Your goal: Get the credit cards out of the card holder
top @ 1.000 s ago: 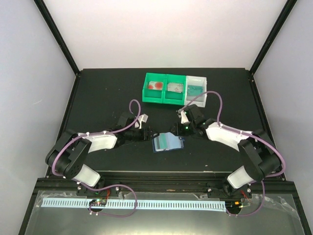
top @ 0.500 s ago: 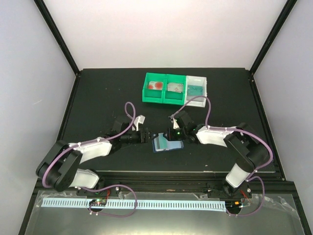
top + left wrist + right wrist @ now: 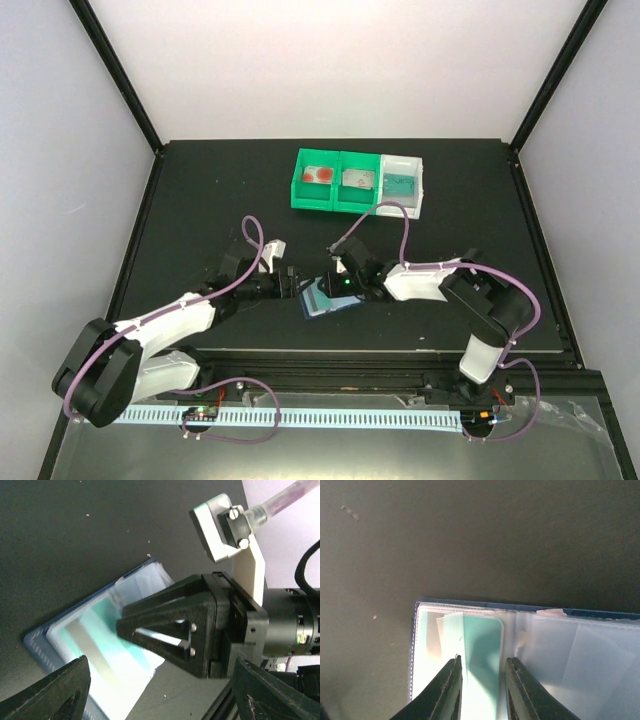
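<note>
Moved: since a second ago the right arm has reached further inward, the left arm has drawn back outward, and the card holder has slid a little left and nearer the bases.
Card holder: it lies open on the black table with its pale clear pockets facing up, between the two grippers and well apart from the trays.
Pocket: a teal card sits under the clear film at the end of the holder that the right wrist view shows on its left.
Right gripper: its fingers stand a narrow gap apart, tips over the pocketed teal card. Whether they touch the film cannot be told.
Left gripper: its fingers are spread wide and hold nothing. It sits just beside the holder's left edge, facing the right gripper.
Green trays: two side by side at the far middle of the table. One holds a red-circle card, the other a greyish card.
White tray: it touches the green pair on their right and has something teal inside.
</note>
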Robot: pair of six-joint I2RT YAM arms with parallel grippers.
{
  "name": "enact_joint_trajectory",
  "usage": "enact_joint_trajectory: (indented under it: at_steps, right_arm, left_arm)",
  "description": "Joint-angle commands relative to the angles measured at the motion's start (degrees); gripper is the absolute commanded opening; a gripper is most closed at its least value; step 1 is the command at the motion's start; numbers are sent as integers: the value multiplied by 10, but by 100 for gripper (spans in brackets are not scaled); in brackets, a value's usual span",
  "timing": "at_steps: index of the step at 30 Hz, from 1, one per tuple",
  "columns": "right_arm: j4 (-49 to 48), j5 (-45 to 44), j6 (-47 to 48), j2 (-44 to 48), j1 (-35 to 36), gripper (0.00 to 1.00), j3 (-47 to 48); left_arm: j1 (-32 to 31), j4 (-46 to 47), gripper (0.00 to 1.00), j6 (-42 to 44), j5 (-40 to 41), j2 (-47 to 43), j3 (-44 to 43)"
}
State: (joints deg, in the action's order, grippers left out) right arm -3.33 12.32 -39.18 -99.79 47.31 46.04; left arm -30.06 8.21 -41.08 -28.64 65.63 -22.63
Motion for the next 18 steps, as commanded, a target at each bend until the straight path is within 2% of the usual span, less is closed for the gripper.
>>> enact_joint_trajectory:
  at_steps: [1, 5, 12, 18]
  right_arm:
    - [-32, 30, -45, -2, 34, 25, 6]
    - [-36, 35, -51, 24, 46, 25, -5]
    - [53, 2, 23, 49, 46, 26, -20]
    - [20, 21, 16, 47, 51, 26, -53]
  left_arm:
    - [-1, -10, 79, 7, -4, -2, 1]
    - [0, -2, 78, -14, -6, -17, 23]
    - [0, 49, 77, -71, -5, -50, 89]
    - [0, 101, 76, -83, -8, -2, 95]
